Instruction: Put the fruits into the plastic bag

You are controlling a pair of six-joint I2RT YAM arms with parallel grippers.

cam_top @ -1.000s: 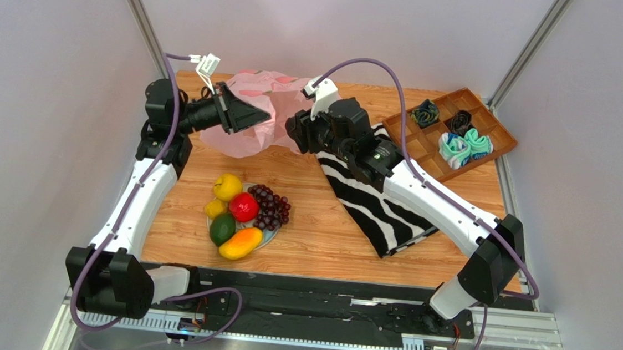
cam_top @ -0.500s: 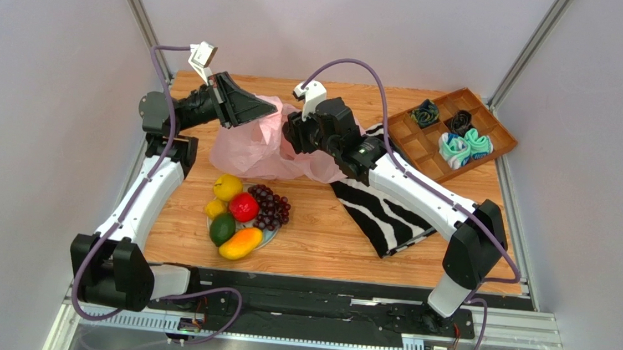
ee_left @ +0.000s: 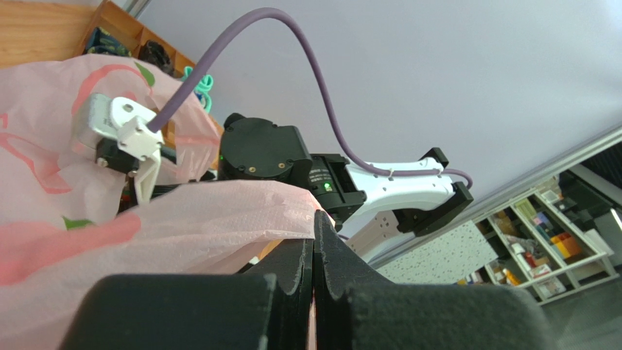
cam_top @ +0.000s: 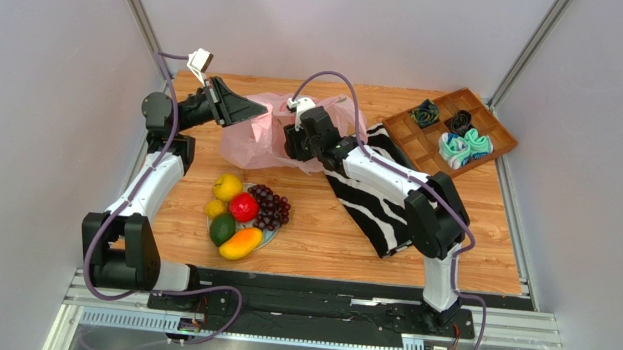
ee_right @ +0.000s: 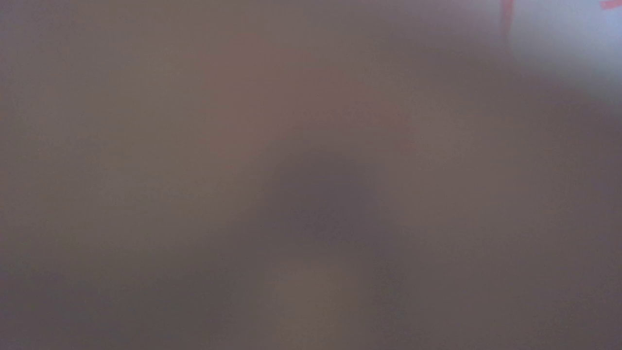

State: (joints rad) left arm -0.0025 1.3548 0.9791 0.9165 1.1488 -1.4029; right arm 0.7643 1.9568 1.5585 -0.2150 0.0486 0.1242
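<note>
At the far left of the table (cam_top: 327, 235), the left gripper (ee_left: 314, 219), clamped on the plastic bag (cam_top: 251, 141) at its rim, has lifted it up. The right gripper (cam_top: 294, 139) has pushed into the film, and with its fingers hidden their state cannot be told. The bag's mouth is being spread, while the fruits (cam_top: 243, 211) lie nearer, not yet bagged.

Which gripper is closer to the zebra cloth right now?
Right. The right gripper is buried in the plastic bag, just beyond the zebra cloth's far left corner. The left gripper, jaws shut on the bag's other edge, is farther left.
</note>
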